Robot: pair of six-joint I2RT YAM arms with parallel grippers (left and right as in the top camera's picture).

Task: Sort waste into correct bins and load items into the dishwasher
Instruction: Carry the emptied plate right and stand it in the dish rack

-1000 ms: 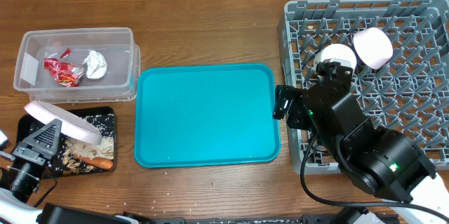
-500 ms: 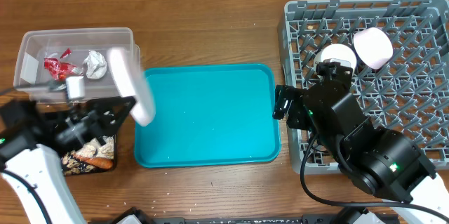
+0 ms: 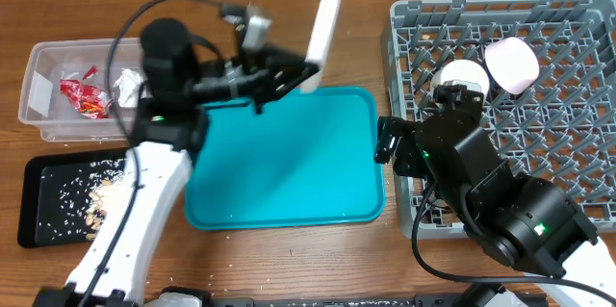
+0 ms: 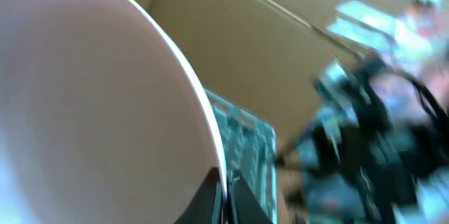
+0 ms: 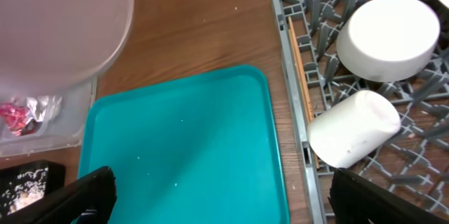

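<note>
On my left-wrist feed the left gripper (image 4: 219,194) is pinched narrow on the rim of the white round plate (image 4: 98,112), which fills most of that view. From overhead the plate stands nearly on edge, lifted off the bench above the far edge of the teal tray (image 3: 289,167), with the left arm reaching across from the tub side.

The right gripper (image 5: 224,201) is spread wide - one finger shows at each bottom corner of its wrist view - and holds nothing. It hangs over the near right part of the teal tray, just beside the dish rack (image 3: 568,47).

The teal tray carries only a few pale specks. In the rack, near its left wall, a white bowl (image 5: 389,38) sits mouth down and a white cup (image 5: 354,129) lies on its side just beside it. The pale pink cup (image 3: 510,64) sits a little further in.

At the far left the clear tub (image 3: 38,110) holds the red wrapper (image 3: 82,97) and the crumpled tissue (image 3: 127,86). In front of it the black tray (image 3: 38,225) holds scattered rice grains and beige scraps (image 3: 101,199) - mostly toward its right side.
</note>
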